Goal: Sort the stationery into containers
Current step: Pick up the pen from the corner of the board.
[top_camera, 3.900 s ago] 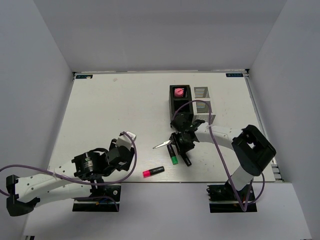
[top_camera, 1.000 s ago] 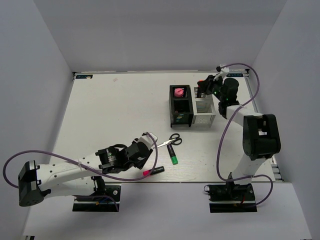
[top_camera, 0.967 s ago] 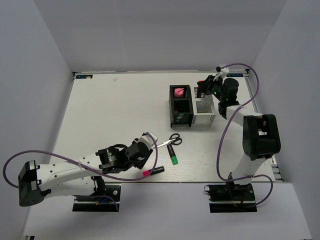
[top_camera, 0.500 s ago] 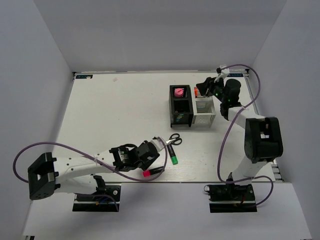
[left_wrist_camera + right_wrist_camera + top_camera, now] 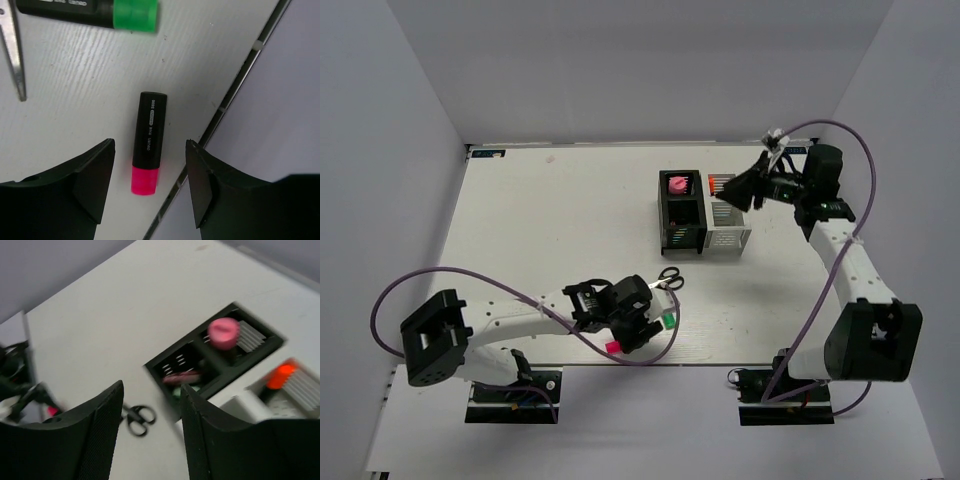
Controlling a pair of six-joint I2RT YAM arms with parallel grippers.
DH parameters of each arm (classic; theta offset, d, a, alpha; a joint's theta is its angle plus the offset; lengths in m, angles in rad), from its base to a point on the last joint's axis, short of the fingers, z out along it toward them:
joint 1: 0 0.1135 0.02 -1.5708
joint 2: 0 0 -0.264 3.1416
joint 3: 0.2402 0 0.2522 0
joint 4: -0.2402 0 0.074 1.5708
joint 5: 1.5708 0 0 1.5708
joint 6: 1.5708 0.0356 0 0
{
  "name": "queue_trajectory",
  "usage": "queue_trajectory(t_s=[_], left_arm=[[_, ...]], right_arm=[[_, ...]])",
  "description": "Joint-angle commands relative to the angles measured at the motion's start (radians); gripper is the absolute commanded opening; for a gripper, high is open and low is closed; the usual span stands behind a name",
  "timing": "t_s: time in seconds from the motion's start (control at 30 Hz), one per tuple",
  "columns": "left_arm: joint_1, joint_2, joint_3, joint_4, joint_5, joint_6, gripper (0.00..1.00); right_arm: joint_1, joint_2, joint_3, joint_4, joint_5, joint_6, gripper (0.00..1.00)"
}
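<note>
A pink-capped black highlighter (image 5: 148,142) lies on the table by its near edge, pink cap (image 5: 613,347) showing beside my arm in the top view. My left gripper (image 5: 150,146) is open and hangs over it, a finger on each side, not touching; from above it is at the front middle (image 5: 632,332). A green-capped highlighter (image 5: 669,320) and black-handled scissors (image 5: 666,281) lie just beyond. My right gripper (image 5: 738,190) is open and empty, above the white organizer (image 5: 728,238), where an orange-capped highlighter (image 5: 719,182) stands. The black organizer (image 5: 680,235) holds a pink tube (image 5: 676,184).
The table's near edge with its metal strip (image 5: 235,85) runs close beside the pink highlighter. In the right wrist view the black organizer (image 5: 170,362) holds pink and green pieces (image 5: 181,378), and the scissors (image 5: 137,419) lie in front.
My left gripper has moved right and now hangs over the pink highlighter. My right gripper has let go of the orange highlighter in the white organizer and drawn back to the right.
</note>
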Motion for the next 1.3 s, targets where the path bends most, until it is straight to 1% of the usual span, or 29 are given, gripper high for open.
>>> queue_trajectory(t_s=[0.0, 0.07, 0.17, 0.23, 0.27, 0.33, 0.37, 0.4, 0.43, 0.53, 0.63, 0.67, 0.73, 0.77, 0.83, 0.87, 0.9, 0.93, 0.97, 1.0, 1.03, 1.07, 1.1, 1.13, 1.17, 1.2, 1.23, 1.27], left_arm=[[0.016, 0.04, 0.028, 0.002, 0.095, 0.051, 0.69], [0.028, 0.06, 0.016, 0.022, 0.081, 0.054, 0.68], [0.042, 0.083, 0.012, 0.047, 0.068, 0.064, 0.67], [0.042, 0.092, 0.018, 0.044, 0.052, 0.062, 0.67], [0.042, 0.103, 0.016, 0.047, 0.046, 0.062, 0.67], [0.036, 0.126, 0.01, 0.068, 0.016, 0.058, 0.63], [0.03, 0.132, 0.01, 0.071, 0.0, 0.055, 0.63], [0.019, 0.14, 0.004, 0.083, -0.073, 0.058, 0.63], [-0.007, 0.161, 0.002, 0.083, -0.087, 0.058, 0.62], [-0.015, 0.183, -0.013, 0.103, -0.097, 0.042, 0.6], [-0.019, 0.192, -0.034, 0.117, -0.103, 0.036, 0.53], [-0.027, 0.194, -0.037, 0.12, -0.103, 0.036, 0.47], [-0.024, 0.212, -0.036, 0.108, -0.101, 0.036, 0.41], [-0.024, 0.221, -0.039, 0.105, -0.107, 0.036, 0.31], [-0.024, 0.233, -0.039, 0.11, -0.115, 0.036, 0.22], [-0.024, 0.233, -0.036, 0.111, -0.115, 0.003, 0.19], [-0.019, 0.227, -0.034, 0.113, -0.115, 0.002, 0.14], [-0.016, 0.198, -0.028, 0.105, -0.118, -0.005, 0.12], [-0.01, 0.184, 0.007, 0.099, -0.121, -0.008, 0.11], [-0.006, 0.168, 0.043, 0.087, -0.118, -0.01, 0.07], [0.011, 0.122, 0.067, 0.071, -0.111, -0.011, 0.07], [0.017, 0.109, 0.141, 0.068, -0.104, -0.011, 0.04], [0.024, 0.094, 0.165, 0.073, -0.097, -0.008, 0.0], [0.042, 0.063, 0.215, 0.077, -0.095, -0.007, 0.0], [0.05, 0.059, 0.258, 0.123, -0.095, -0.002, 0.0], [0.062, 0.054, 0.278, 0.145, -0.086, 0.016, 0.0], [0.077, 0.057, 0.324, 0.213, -0.086, 0.018, 0.0], [0.085, 0.066, 0.343, 0.238, -0.089, 0.019, 0.0]], right_arm=[[-0.014, -0.082, -0.097, -0.192, -0.31, -0.112, 0.52], [-0.015, -0.134, -0.147, -0.258, -0.327, -0.189, 0.5], [-0.018, -0.179, -0.187, -0.349, -0.328, -0.295, 0.5], [-0.02, -0.213, -0.217, -0.39, -0.332, -0.321, 0.5], [-0.021, -0.236, -0.223, -0.412, -0.329, -0.332, 0.5], [-0.02, -0.271, -0.255, -0.417, -0.335, -0.344, 0.52], [-0.05, -0.276, -0.258, -0.421, -0.338, -0.344, 0.52], [-0.06, -0.291, -0.266, -0.426, -0.351, -0.344, 0.53], [-0.064, -0.291, -0.27, -0.429, -0.355, -0.341, 0.53], [-0.081, -0.297, -0.278, -0.424, -0.373, -0.323, 0.53], [-0.1, -0.299, -0.281, -0.407, -0.381, -0.303, 0.53], [-0.101, -0.299, -0.286, -0.404, -0.387, -0.301, 0.53], [-0.112, -0.297, -0.29, -0.395, -0.393, -0.287, 0.53], [-0.121, -0.302, -0.292, -0.392, -0.399, -0.286, 0.53], [-0.132, -0.311, -0.298, -0.393, -0.402, -0.283, 0.53], [-0.136, -0.311, -0.302, -0.395, -0.401, -0.286, 0.55], [-0.141, -0.314, -0.306, -0.401, -0.401, -0.292, 0.6], [-0.146, -0.323, -0.303, -0.432, -0.396, -0.303, 0.72], [-0.146, -0.329, -0.304, -0.452, -0.332, -0.333, 0.9], [-0.15, -0.346, -0.303, -0.478, -0.309, -0.342, 0.9], [-0.149, -0.366, -0.304, -0.479, -0.278, -0.341, 0.9], [-0.149, -0.372, -0.31, -0.482, -0.159, -0.338, 0.9], [-0.15, -0.394, -0.31, -0.495, -0.125, -0.339, 0.87], [-0.153, -0.4, -0.313, -0.499, -0.093, -0.344, 0.66], [-0.156, -0.4, -0.306, -0.507, 0.044, -0.349, 0.24], [-0.16, -0.408, -0.313, -0.506, 0.07, -0.324, 0.0], [-0.17, -0.418, -0.328, -0.495, 0.128, -0.3, 0.0], [-0.173, -0.419, -0.336, -0.495, 0.153, -0.3, 0.0]])
